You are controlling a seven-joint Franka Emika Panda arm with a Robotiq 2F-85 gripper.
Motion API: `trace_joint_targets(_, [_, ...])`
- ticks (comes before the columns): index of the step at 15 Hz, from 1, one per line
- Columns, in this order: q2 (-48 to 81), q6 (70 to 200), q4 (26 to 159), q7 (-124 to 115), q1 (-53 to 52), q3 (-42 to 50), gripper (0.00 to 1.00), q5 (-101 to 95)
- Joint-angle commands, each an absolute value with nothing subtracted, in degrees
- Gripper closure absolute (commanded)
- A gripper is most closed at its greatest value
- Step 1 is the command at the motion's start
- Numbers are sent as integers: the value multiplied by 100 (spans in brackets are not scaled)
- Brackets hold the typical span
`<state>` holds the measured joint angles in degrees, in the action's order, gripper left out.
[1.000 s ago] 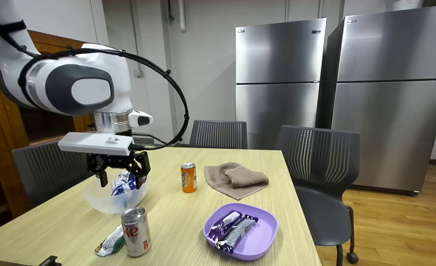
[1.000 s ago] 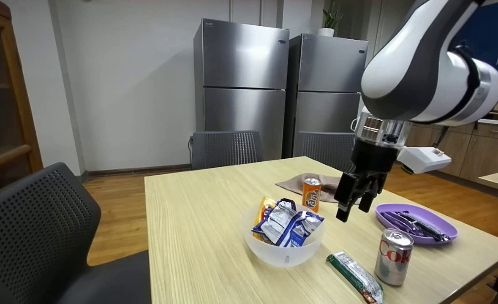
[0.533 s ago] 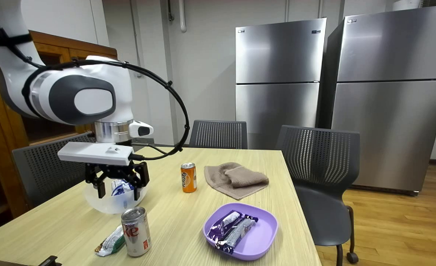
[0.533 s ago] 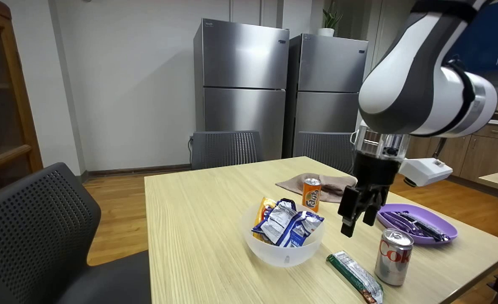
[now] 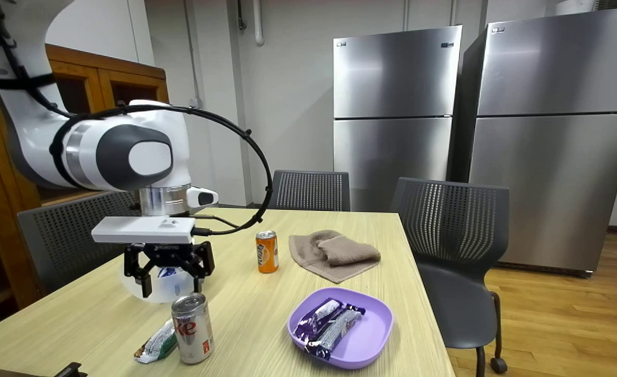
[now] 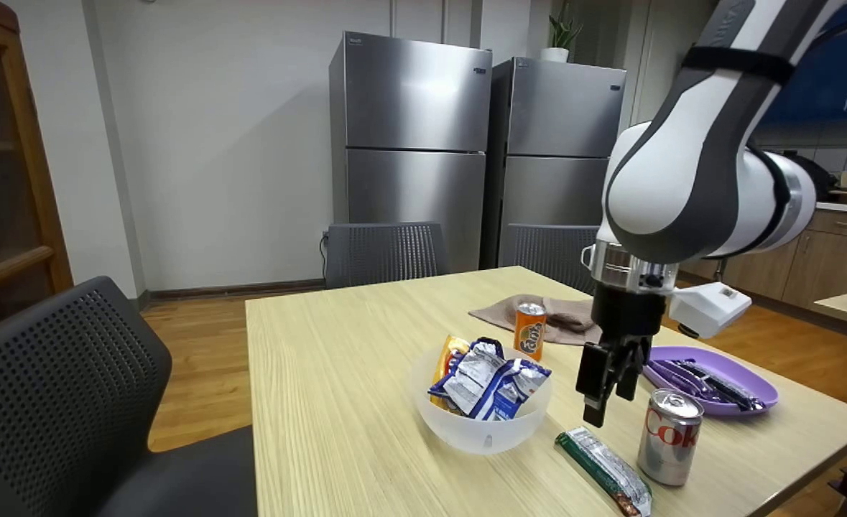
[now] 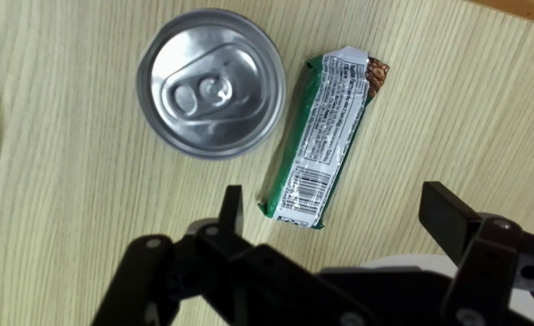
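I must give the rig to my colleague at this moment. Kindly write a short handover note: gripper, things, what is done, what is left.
Gripper: open, holding nothing, above the table near the green bar and Coke can.
Things: the green bar lies on the table, beside the upright Coke can. The bowl holds snack packets; the plate holds two wrapped bars. The Fanta can stands near the cloth.
Done: the gripper is open and near the green bar.
Left: the green bar is not yet gripped.
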<state>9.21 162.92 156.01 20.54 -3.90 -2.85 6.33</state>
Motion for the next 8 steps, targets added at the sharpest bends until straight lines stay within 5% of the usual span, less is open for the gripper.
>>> trace_joint_targets(1, [1183,16057,15260,1546,-390,-245,0,-74])
trace_joint_targets(8, [1624,16023,14969,1301,-344,-256,0,-387])
